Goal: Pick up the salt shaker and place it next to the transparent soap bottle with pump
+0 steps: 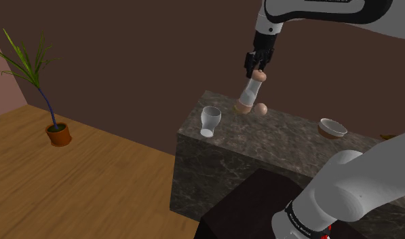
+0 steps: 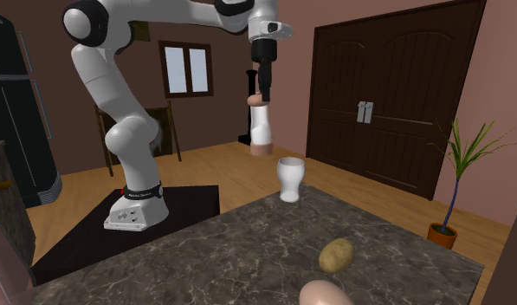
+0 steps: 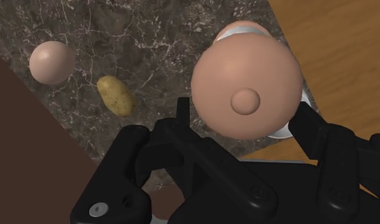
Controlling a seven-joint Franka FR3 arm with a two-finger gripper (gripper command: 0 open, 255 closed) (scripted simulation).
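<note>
Plainly, the pincer (image 1: 260, 70) is clamped on the rounded tan cap of the salt shaker (image 1: 249, 94). The shaker hangs straight beneath it, long axis near upright, lifted clear over the tabletop's (image 1: 289, 139) edge. I cannot pick out the soap bottle with certainty.

Salt shaker (image 2: 262, 130) aloft in gripper (image 2: 265, 92) (cup (image 2: 289, 178) nearby)

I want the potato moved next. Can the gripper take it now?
Probably not yet: the gripper is shut on the shaker. The potato lies bare on the counter, nothing over it.
</note>
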